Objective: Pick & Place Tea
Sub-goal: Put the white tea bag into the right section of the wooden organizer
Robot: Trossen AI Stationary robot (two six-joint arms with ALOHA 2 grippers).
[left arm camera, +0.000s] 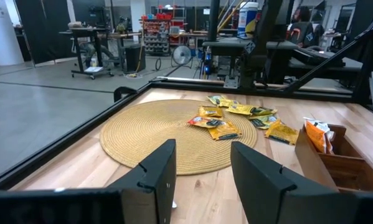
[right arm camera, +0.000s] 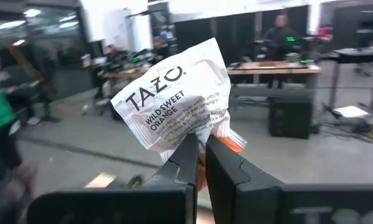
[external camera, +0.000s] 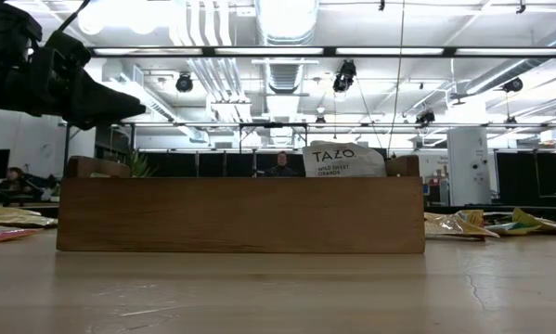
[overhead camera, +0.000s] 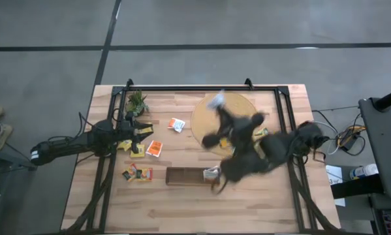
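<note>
A large open industrial lab or workshop hall. A grey concrete floor (overhead camera: pixel 247 23) with dark seams surrounds the wooden worktop (overhead camera: pixel 182 202). Overhead run white ducts (external camera: pixel 208 28) and strip lights (external camera: pixel 333 53). Beyond stand work tables (left arm camera: pixel 96 37), a red parts rack (left arm camera: pixel 158 28), a floor fan (left arm camera: pixel 182 55), and people seated at desks (right arm camera: pixel 279 28).

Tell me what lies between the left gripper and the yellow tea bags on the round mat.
A white tea sachet on a strip of table, then bare mat, as the left wrist view shows between left gripper and yellow tea bags.
</note>
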